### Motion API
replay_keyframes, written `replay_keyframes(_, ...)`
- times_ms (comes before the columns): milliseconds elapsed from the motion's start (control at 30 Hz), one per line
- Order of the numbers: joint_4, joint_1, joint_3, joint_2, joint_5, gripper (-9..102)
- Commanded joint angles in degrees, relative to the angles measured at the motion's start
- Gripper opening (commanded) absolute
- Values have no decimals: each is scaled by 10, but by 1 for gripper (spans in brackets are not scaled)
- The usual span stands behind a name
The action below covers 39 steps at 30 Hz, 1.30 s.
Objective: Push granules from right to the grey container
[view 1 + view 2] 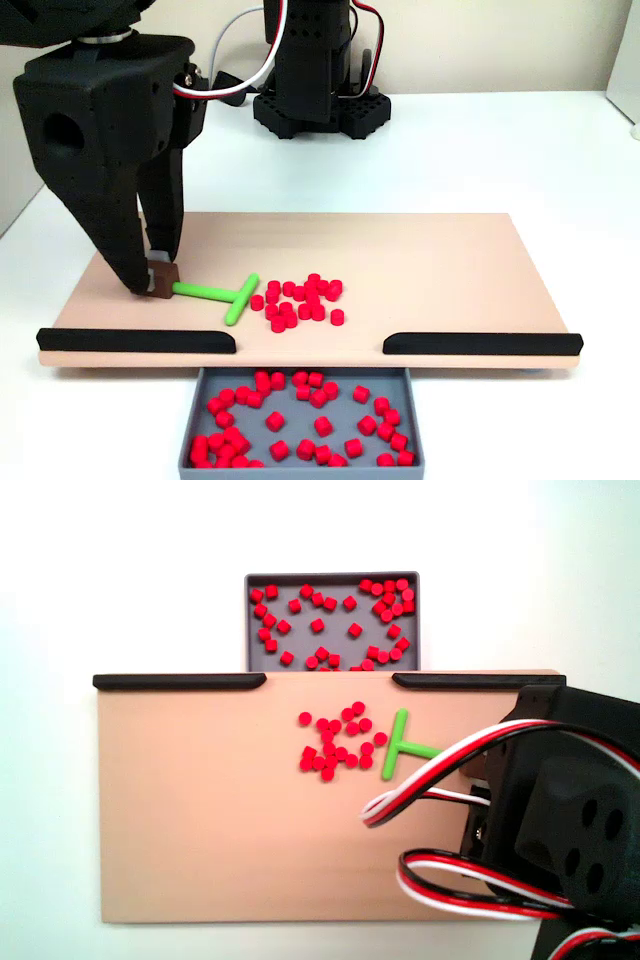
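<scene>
Many granules (300, 300) on beige board (430, 270), white table (500, 150), claw (160, 280) pinching green stick (225, 295)

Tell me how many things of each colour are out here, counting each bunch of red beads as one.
Red bead bunches: 2 (on the board, in the tray)
Green stick: 1
Grey tray: 1
Beige board: 1
Black strips: 2
Total: 7
</scene>
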<state>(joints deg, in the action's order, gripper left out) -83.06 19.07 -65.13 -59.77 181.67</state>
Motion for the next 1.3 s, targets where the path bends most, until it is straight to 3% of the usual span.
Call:
replay_keyframes(0, 4, -9, 14, -12, -23, 0)
replay_keyframes(1267, 4, -34, 14, -18, -147, 0)
